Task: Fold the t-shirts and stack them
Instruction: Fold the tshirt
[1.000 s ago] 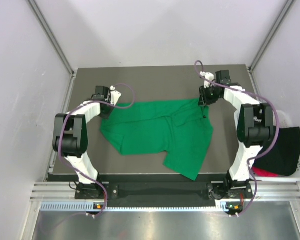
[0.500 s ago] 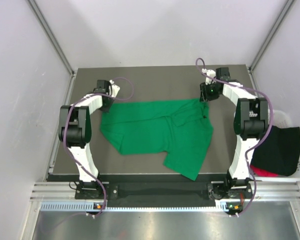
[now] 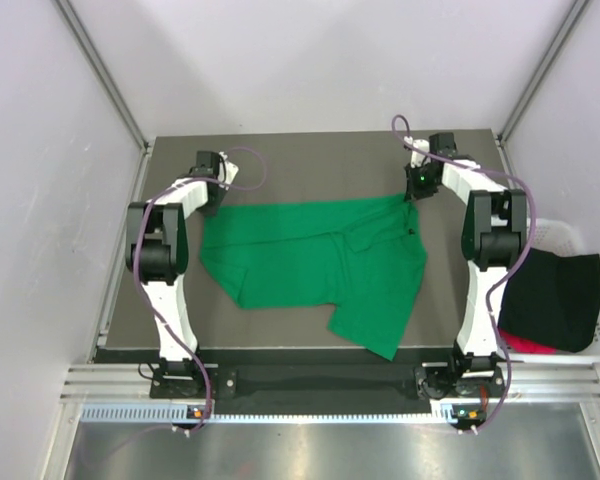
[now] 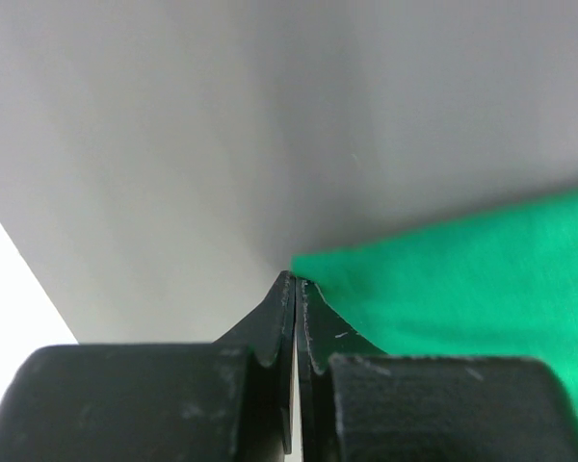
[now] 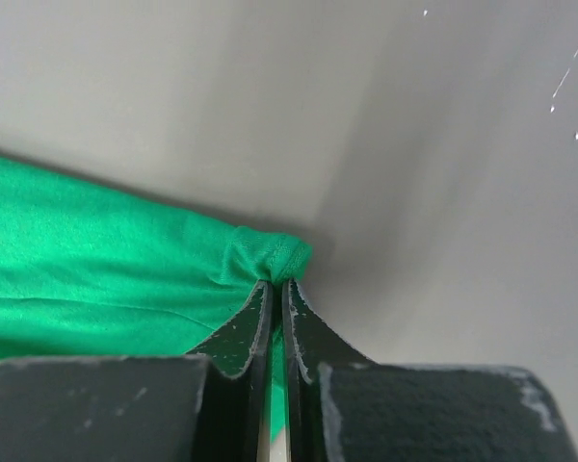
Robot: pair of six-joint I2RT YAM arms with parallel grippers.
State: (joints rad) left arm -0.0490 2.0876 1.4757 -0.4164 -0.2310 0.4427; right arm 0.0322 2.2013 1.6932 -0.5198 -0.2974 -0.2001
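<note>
dark table (image 3: 310, 160), pale walls (image 3: 310, 60) (green t-shirt (image 3: 300, 255) spread)

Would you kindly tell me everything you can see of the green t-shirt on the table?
The green t-shirt is bright, plain, soft-looking cloth, lying spread but creased on the dark table, its far edge roughly straight. A fold runs near its middle, and one part reaches towards the table's near edge. The left arm's jaws are shut but empty by its far left corner, the right arm's jaws shut on its bunched far right corner.

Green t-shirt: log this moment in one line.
green t-shirt: lying on table | left gripper: shut but empty by far-left corner | right gripper: shut on far-right corner
</note>
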